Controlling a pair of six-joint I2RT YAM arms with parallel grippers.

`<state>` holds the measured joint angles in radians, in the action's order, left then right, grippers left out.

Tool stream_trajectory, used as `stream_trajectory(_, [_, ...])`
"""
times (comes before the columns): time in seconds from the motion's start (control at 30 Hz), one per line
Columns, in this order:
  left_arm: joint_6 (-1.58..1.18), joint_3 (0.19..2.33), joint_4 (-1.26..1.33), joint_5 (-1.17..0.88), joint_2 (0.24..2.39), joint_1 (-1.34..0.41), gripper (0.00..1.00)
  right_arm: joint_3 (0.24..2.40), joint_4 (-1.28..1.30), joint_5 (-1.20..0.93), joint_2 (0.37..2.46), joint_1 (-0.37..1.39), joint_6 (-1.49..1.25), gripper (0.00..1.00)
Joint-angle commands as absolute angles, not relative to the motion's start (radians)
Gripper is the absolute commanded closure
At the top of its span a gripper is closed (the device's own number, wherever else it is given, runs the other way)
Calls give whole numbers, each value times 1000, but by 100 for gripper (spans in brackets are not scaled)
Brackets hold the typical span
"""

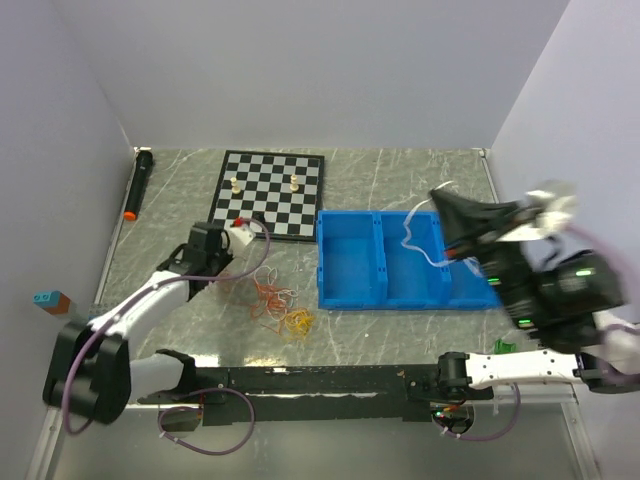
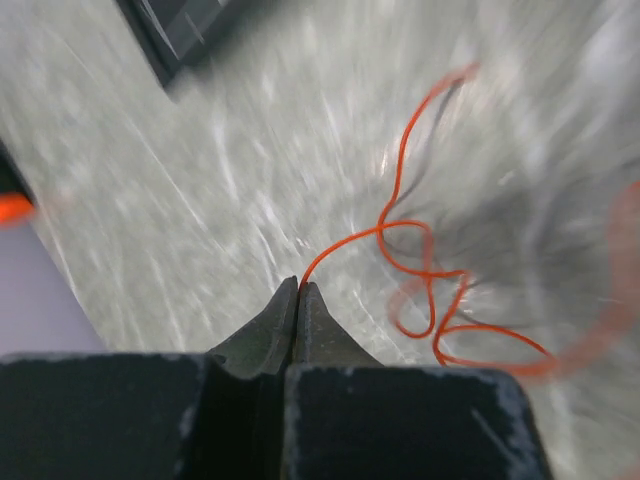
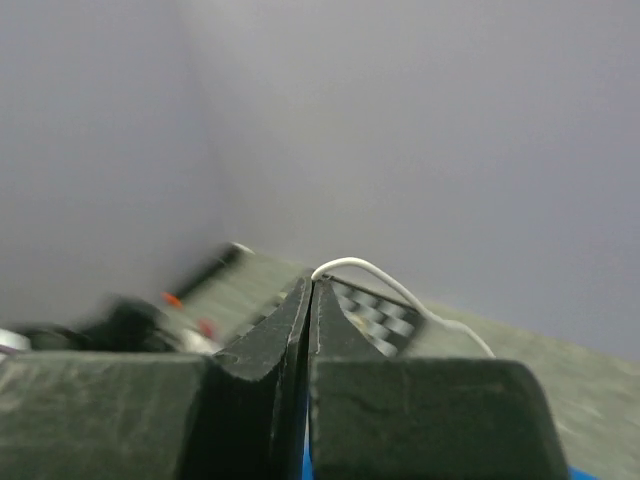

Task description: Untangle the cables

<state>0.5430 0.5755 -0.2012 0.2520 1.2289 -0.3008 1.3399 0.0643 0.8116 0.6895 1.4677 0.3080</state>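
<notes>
The left gripper [image 2: 298, 292], jaws pressed together, pinches a red cable [image 2: 381, 228] that loops over the table [image 1: 400, 170]. The right gripper [image 3: 310, 288], raised over the blue bin [image 1: 350, 275], pinches a white cable [image 3: 350, 262]. Orange and yellow cables [image 1: 285, 308] lie tangled left of the bin.

Left hand [image 2: 300, 287] low and pinched closed, right hand [image 3: 311, 283] raised high, also closed.

Left gripper [image 2: 299, 300] jaws closed, pinching the end of the red cable [image 2: 400, 225] at the tips. Cable runs ahead and right, then loops on the table [image 2: 200, 190] right of the fingers. Dark board [image 2: 175, 30] far ahead-left. Frame motion-blurred.
</notes>
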Motion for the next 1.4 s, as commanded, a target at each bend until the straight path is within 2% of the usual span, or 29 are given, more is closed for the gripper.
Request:
stream_trajectory(0.0, [508, 699, -411, 9, 1112, -302, 99, 1201, -228, 1025, 713, 1427, 597, 100])
stream_trajectory(0.23, [462, 762, -482, -57, 1112, -302, 99, 1177, 107, 869, 748, 1059, 258, 100])
stream_trajectory(0.37, [460, 761, -488, -60, 1104, -302, 99, 1132, 161, 779, 762, 904, 146, 100])
stream_trajectory(1.37, [483, 684, -449, -26, 1100, -304, 99, 904, 131, 922, 690, 463, -26, 100])
